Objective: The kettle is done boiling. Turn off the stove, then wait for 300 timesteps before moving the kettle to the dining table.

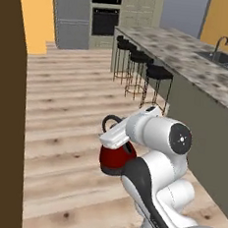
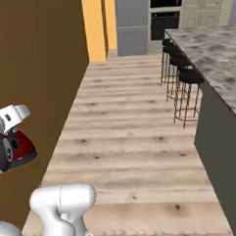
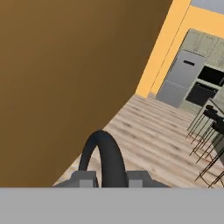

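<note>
Jaws clamped on kettle (image 1: pixel 114 158) handle, above open wood floor (image 1: pixel 71 112), dining table (image 1: pixel 190 56) edge right, brown wall (image 2: pixel 34 70) left

Plank floor (image 2: pixel 131 139) (brown wall (image 2: pixel 33 55) beside)

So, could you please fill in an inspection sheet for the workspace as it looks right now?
Surface: dining table, speckled top, with sink and faucet; nothing else seen on it.
Job's things: kettle, red, carried above the wooden floor, not yet on the table.
Clutter: nothing seen.
Gripper: gripper shut on the kettle's black arched handle.
Cables: nothing seen.
Surroundings: black stools along the table, brown wall, fridge and oven at the far end.
</note>
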